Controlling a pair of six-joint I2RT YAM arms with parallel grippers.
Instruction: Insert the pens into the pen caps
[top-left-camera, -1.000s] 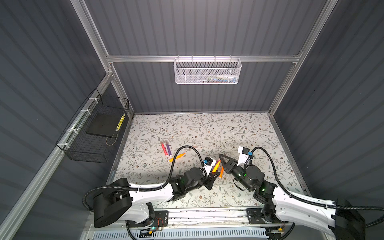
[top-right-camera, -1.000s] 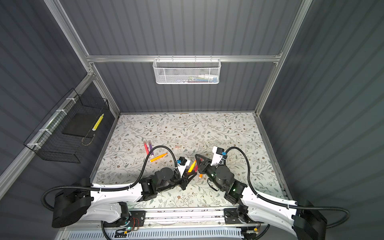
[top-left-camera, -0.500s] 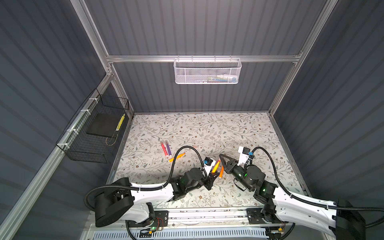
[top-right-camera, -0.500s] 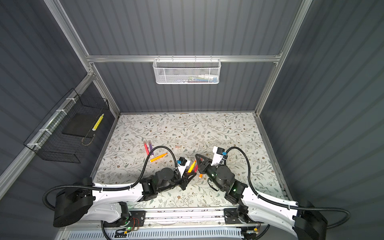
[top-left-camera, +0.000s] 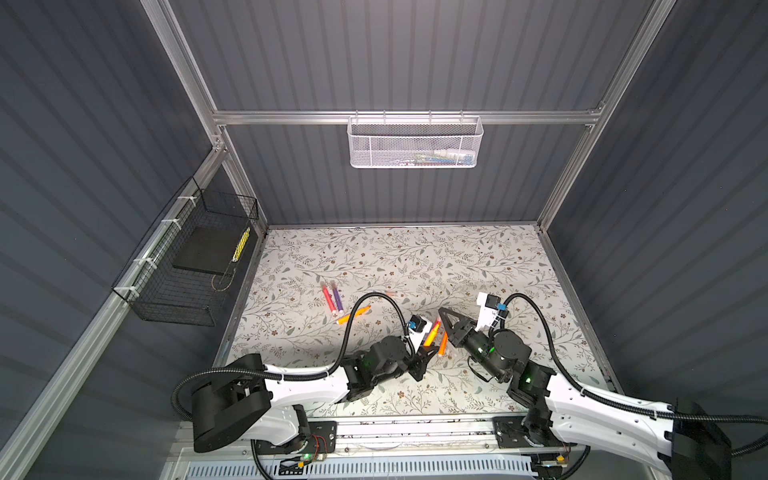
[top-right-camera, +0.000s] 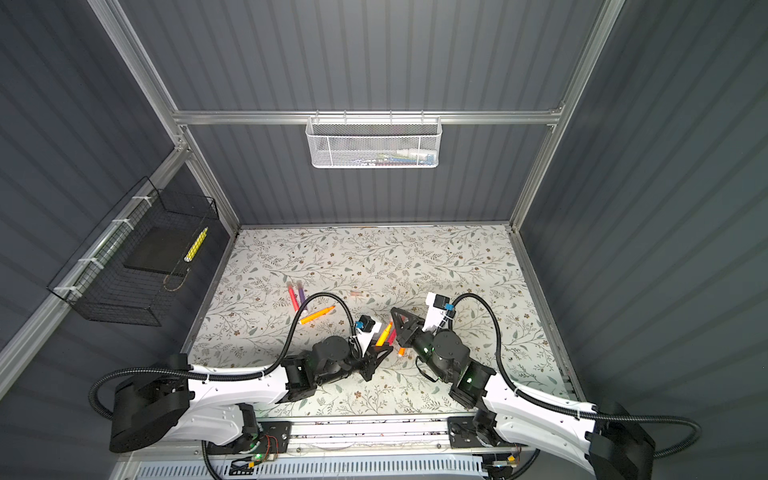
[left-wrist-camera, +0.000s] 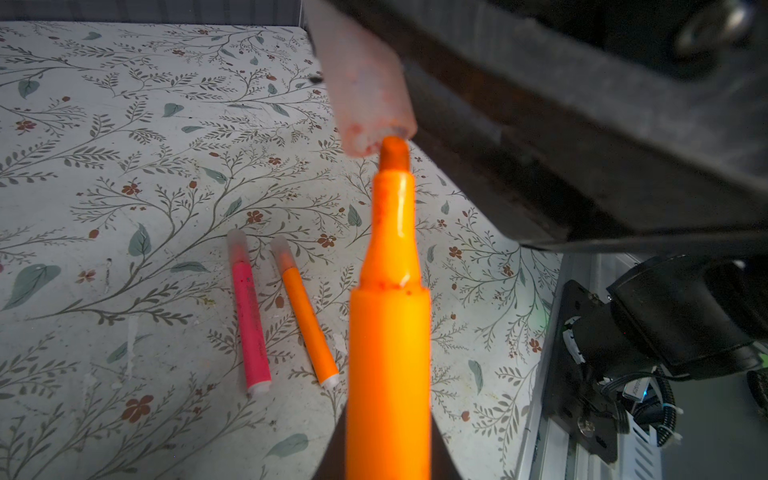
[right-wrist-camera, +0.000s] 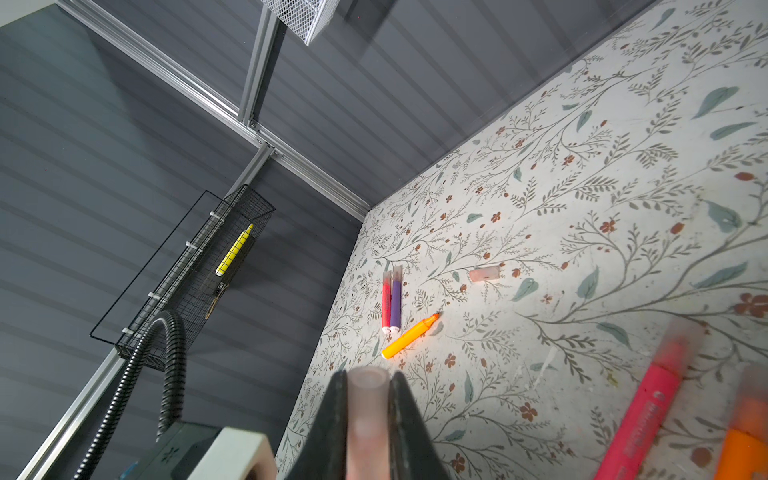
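My left gripper (left-wrist-camera: 388, 449) is shut on an uncapped orange pen (left-wrist-camera: 388, 332) and holds it above the table. Its tip touches the mouth of a pale pink pen cap (left-wrist-camera: 365, 91). That cap (right-wrist-camera: 368, 399) sits between the fingers of my right gripper (right-wrist-camera: 368, 386), which is shut on it. In both top views the two grippers (top-left-camera: 428, 351) (top-left-camera: 441, 311) meet near the front middle. A capped pink pen (left-wrist-camera: 249, 316) and a capped orange pen (left-wrist-camera: 305, 316) lie below them. Farther back lie a red pen (right-wrist-camera: 386, 301), a purple pen (right-wrist-camera: 395, 301), an uncapped orange pen (right-wrist-camera: 411, 336) and a loose cap (right-wrist-camera: 484, 273).
A black wire basket (top-left-camera: 187, 266) with a yellow marker hangs on the left wall. A white mesh basket (top-left-camera: 415, 143) hangs on the back wall. The floral table surface (top-left-camera: 415, 257) ends at a metal rail (top-left-camera: 415, 428) in front.
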